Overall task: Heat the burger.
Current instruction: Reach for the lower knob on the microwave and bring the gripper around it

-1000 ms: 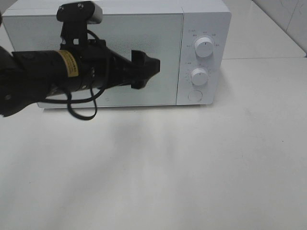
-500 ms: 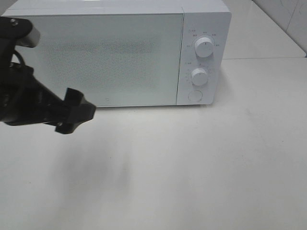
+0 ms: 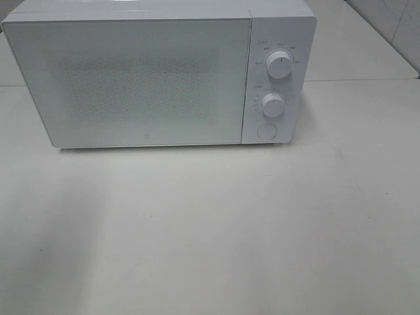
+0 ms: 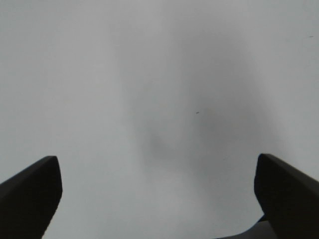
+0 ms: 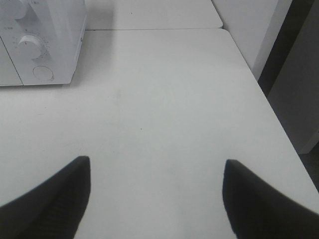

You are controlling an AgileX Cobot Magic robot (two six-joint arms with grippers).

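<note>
Gone from the high view is the left arm, which was seen a moment ago at the left edge of the table (image 3: 230, 230), before the microwave (image 3: 157, 72). Only a faint shadow is now noted there.

High view: the white microwave is set toward the far edge of the table, its door (image 3: 131, 82) shut and frosted. Nothing can be made out behind it. Two white knobs, upper (image 3: 280, 65) and lower (image 3: 272, 104), and a round button (image 3: 266, 130) are seen on the panel at its right side. The burger is not found in this view.

Left wrist view: the left gripper (image 4: 157, 169) is seen spread wide over bare table, with nothing held between its dark fingers.

Right wrist view: the right gripper (image 5: 155, 164) is parted with nothing held, above the table near its right edge. The microwave's panel corner is caught ahead of it, well apart. Where the burger lies cannot be told from any view.
</note>
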